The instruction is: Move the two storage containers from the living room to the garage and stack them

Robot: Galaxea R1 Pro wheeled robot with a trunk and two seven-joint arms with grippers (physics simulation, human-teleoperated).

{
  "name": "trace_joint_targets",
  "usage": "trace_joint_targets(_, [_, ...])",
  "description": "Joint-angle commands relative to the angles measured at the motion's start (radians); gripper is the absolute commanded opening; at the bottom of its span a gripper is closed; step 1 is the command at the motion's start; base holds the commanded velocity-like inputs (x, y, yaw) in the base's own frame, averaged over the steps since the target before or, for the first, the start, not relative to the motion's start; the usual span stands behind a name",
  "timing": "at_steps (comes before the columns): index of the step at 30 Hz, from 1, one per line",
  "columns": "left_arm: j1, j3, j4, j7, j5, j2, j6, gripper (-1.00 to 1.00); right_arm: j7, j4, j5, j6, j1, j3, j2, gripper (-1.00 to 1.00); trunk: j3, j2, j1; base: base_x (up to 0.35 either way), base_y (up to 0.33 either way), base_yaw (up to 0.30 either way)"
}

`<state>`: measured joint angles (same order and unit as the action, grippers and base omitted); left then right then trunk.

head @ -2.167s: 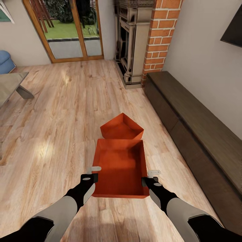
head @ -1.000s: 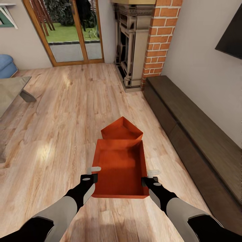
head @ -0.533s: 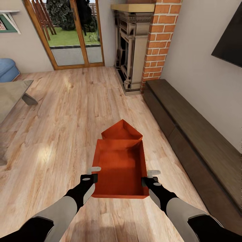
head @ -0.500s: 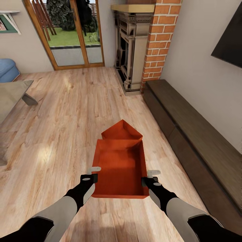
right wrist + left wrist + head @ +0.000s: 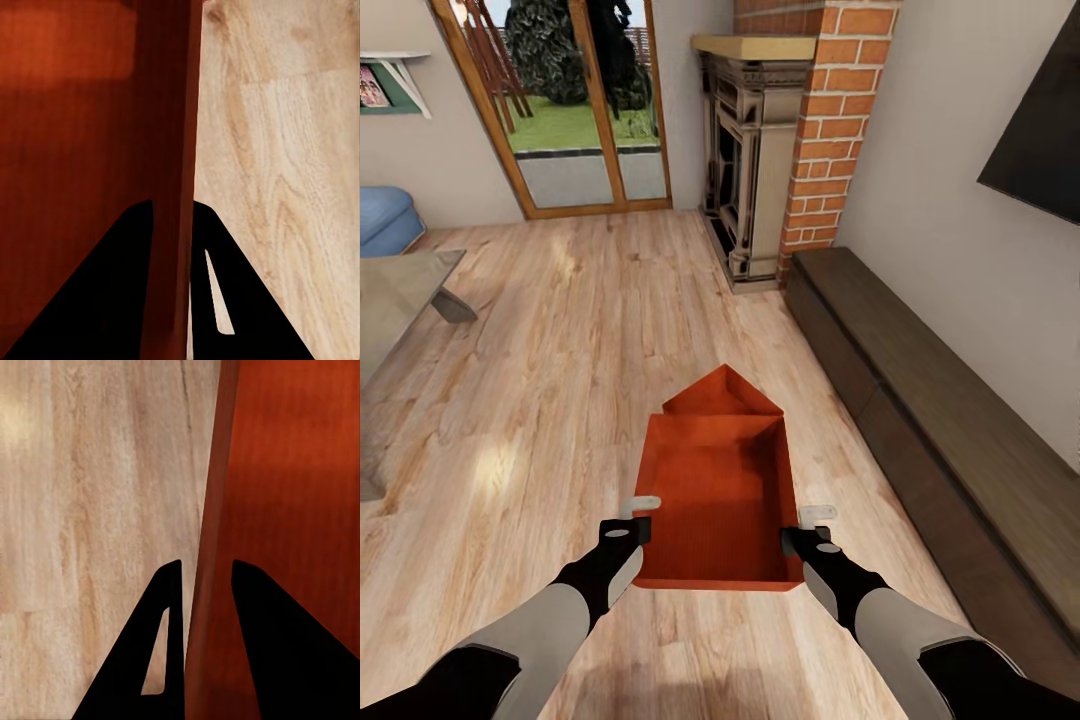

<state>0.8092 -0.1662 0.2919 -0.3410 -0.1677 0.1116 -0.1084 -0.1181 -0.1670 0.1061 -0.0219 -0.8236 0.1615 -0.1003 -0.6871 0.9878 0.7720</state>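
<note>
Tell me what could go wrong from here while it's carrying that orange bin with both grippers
1. The held container hangs from thin side walls pinched by the left gripper and right gripper; if the arms drift apart or together, a wall might slip out or flex.
2. The second container sits on the wood floor just ahead, partly hidden, so driving forward could knock it.
3. The dark cabinet is close on the right; a turn might clip it.

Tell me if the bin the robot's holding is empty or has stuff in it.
Empty: the held storage container shows only its bare ribbed orange floor.
</note>
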Motion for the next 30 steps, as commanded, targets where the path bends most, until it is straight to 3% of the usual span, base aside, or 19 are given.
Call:
trace_joint_targets(1, [0.001,0.007,0.006,-0.012,0.025,0.0,-0.007,-1.0,-0.008,0.004,0.02,-0.002,0.0,0.007,-0.003,-1.0,0.004,-0.007,-0.004,0.0,0.0,0.0])
trace_joint_targets(30, [0.001,0.007,0.006,-0.012,0.025,-0.001,-0.005,-1.0,-0.008,0.005,0.021,-0.003,0.0,0.006,-0.002,-1.0,0.14,-0.21,-0.115,0.0,0.0,0.0])
